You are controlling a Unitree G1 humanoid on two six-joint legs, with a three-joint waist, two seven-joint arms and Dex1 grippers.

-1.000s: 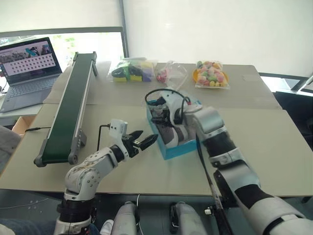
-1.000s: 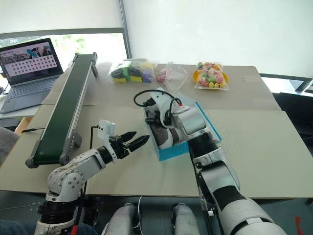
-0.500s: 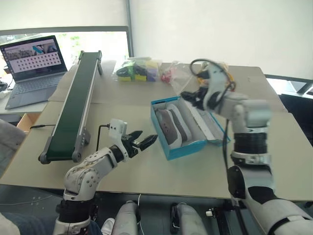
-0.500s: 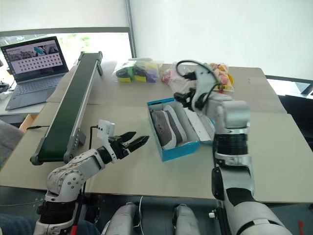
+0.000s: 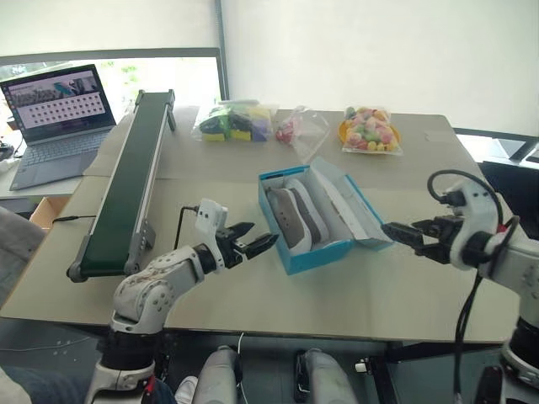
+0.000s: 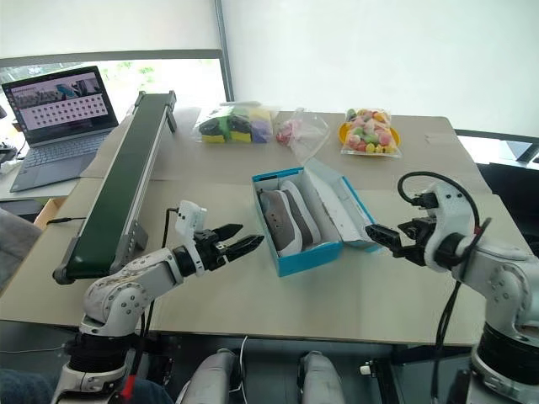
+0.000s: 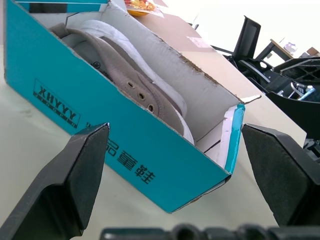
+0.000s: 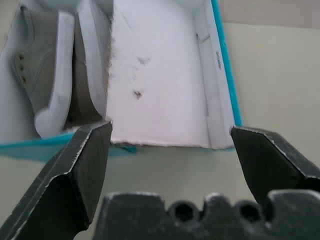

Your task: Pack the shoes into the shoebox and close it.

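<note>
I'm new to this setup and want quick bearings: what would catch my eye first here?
The turquoise shoebox in the middle of the table, its lid hanging open to the robot's right, with both shoes lying inside. An open gripper faces it from each side: the left gripper and the right gripper. Behind, bags of colourful items line the far edge.

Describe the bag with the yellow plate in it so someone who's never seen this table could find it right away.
Start at the long beige table and look along its far edge, past the open turquoise cardboard shoebox. Three clear plastic bags lie in a row there; it is the rightmost one, the clear bag of pastel sweets. It alone holds small round pieces on a yellow plate.
</note>
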